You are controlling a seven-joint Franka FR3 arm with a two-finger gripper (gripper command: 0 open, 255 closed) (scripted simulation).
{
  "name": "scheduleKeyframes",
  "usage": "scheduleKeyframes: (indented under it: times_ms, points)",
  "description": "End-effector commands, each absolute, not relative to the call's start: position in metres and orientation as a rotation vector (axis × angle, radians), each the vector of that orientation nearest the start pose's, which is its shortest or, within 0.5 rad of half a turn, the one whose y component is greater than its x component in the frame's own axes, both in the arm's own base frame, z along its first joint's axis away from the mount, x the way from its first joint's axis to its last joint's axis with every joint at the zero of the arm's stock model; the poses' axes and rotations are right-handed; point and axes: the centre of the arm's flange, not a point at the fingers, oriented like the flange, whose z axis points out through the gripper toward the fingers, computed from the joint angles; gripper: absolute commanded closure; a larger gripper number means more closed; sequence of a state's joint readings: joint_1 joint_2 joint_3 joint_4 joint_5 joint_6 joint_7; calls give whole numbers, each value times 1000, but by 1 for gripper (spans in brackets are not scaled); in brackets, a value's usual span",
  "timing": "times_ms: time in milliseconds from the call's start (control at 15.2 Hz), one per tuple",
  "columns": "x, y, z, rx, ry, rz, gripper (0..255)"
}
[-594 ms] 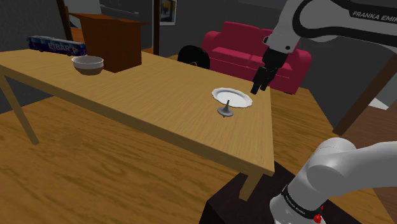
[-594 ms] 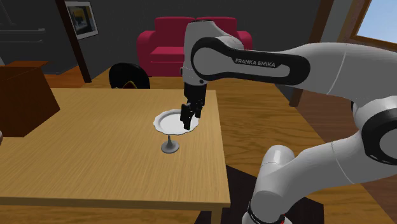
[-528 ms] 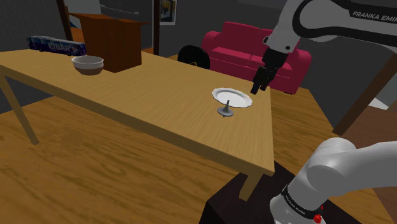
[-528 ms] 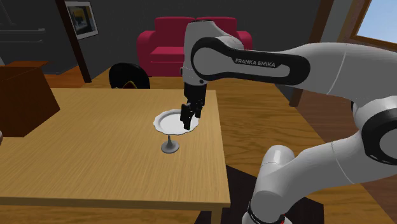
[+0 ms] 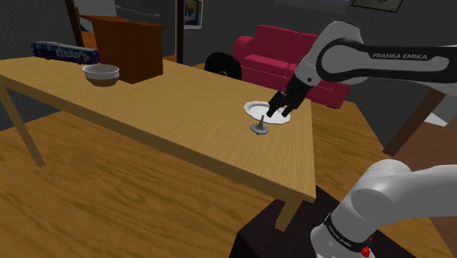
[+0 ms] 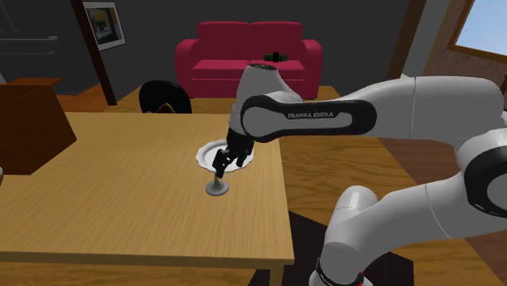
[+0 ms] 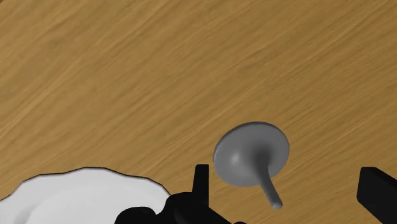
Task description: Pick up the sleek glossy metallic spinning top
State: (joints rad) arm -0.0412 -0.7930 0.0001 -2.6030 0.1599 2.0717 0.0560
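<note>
A grey glossy spinning top (image 5: 258, 129) stands on its disc with the stem up, on the wooden table (image 5: 168, 110) beside a white plate (image 5: 255, 108). In the second exterior view the top (image 6: 216, 188) sits just in front of the plate (image 6: 206, 153). My black gripper (image 5: 272, 113) hangs tilted over the plate's near rim, slightly above and behind the top. The gripper (image 6: 219, 166) is just above the stem's tip. In the wrist view the top (image 7: 251, 153) lies between my open gripper (image 7: 289, 191), and neither finger touches the stem.
At the table's far end are a grey bowl (image 5: 101, 73), a brown box (image 5: 130, 48) and a blue carton (image 5: 64, 53). A red sofa (image 5: 271, 55) and a black round object (image 5: 222, 64) stand behind the table. The table's edge (image 6: 280, 203) runs close by the top.
The arm has swung down from beyond the plate's far side, over the plate and toward the top. The gripper is now lower, tilted and close above the stem. The top has not moved.
</note>
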Motion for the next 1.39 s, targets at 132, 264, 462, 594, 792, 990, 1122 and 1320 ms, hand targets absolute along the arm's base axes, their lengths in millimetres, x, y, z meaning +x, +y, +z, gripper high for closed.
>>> scheduleKeyframes:
  times_ms: [132, 264, 462, 594, 792, 990, 1122, 1320]
  points:
    - [356, -9, 491, -2883, 397, -533, 0]
    - [356, -9, 480, -2883, 397, -533, 0]
    - [356, -9, 465, -2883, 397, -533, 0]
    - [356, -9, 451, -2883, 397, -533, 0]
    - [356, -10, 450, -2883, 397, -533, 255]
    - [355, -10, 450, -2883, 397, -533, 255]
    - [354, -11, 451, -2883, 397, -533, 255]
    - [353, -12, 453, -2883, 397, -533, 255]
